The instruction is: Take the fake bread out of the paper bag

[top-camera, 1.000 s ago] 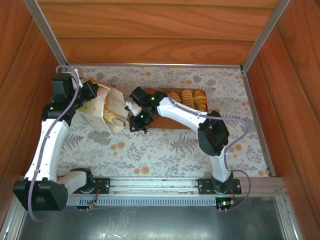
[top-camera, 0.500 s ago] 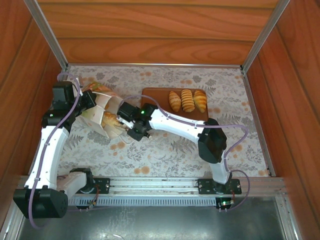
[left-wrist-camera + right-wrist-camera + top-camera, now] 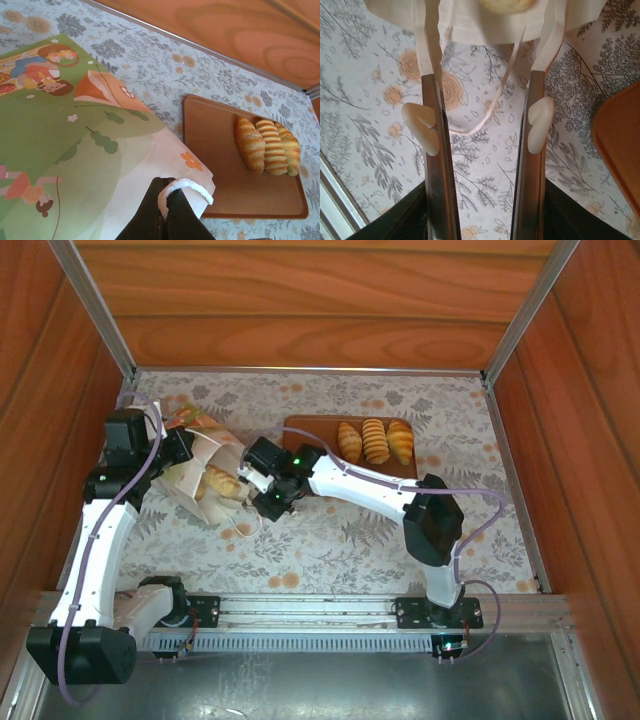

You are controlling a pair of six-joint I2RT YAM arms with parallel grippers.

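The surface (image 3: 330, 540) is covered by a pale cloth printed with grey ferns and orange flowers, and wood panels close it in at the back and on both flanks. A flat brown tray (image 3: 312, 428) lies on the cloth toward the back, its long side running along the back panel. Left of the tray, near its left end, a white paper bag (image 3: 200, 445) rests tipped over, its open mouth turned toward the tray's side. A thin white string handle (image 3: 490, 110) from the bag trails loose on the cloth, nearer than the tray's left end
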